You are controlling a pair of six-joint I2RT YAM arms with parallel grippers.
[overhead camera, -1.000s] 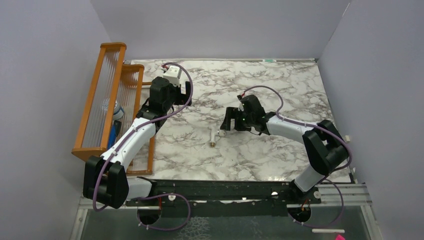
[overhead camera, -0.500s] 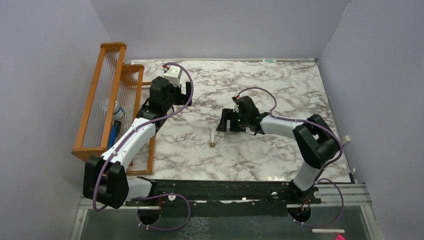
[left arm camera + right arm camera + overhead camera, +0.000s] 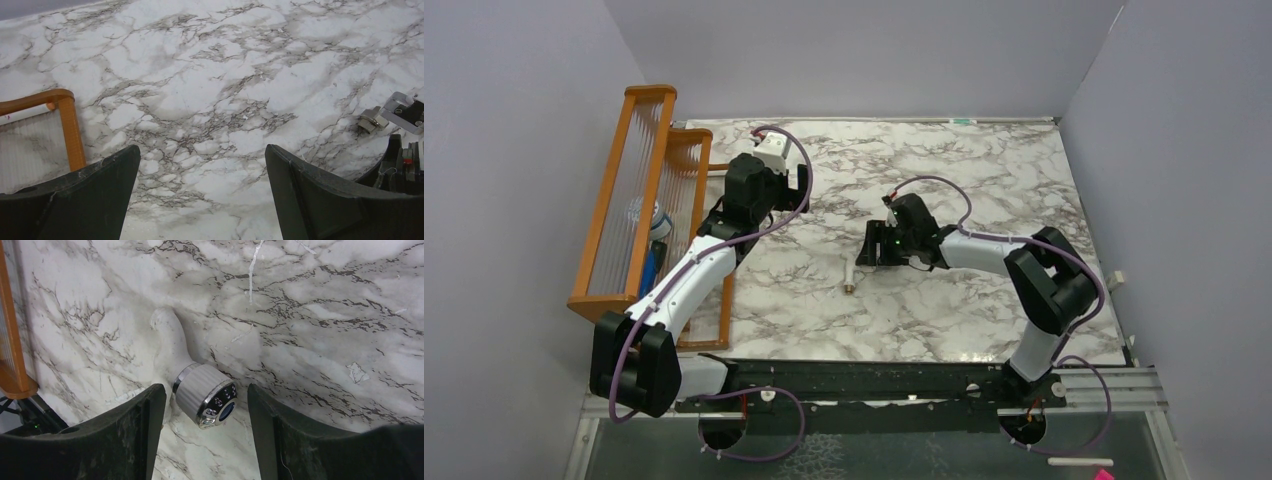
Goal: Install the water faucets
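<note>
Base rail: The black rail (image 3: 854, 375) carried both arms at the near edge of the marble table (image 3: 964, 320).
Right arm: It reached from the near right corner across to the middle of the table, forearm low over the marble.
Faucet: The white faucet (image 3: 852, 272) lay on its side near the middle of the table, its metal threaded end pointing toward the near edge and its knob end under the right arm's fingers.
Knob: The ribbed silvery knob (image 3: 205, 392) with a blue centre faced the right wrist camera, resting on the marble.
Right gripper: The right gripper (image 3: 205, 389) straddled the knob, one finger on each side. A sliver of marble showed between each finger and the knob, so the jaws stood apart and nothing was clamped.
Left gripper: The left gripper (image 3: 202, 155) hung above bare marble farther back on the left, jaws spread wide and holding nothing.
Small fitting: A brass-grey fitting (image 3: 371, 120) on the right arm showed at the right edge of the left wrist view, beside a silvery piece too cut off to identify.
Rack: A wooden rack (image 3: 639, 190) stood along the table's left side, just beside the left arm. A blue item showed behind its bars, too small to make out.
</note>
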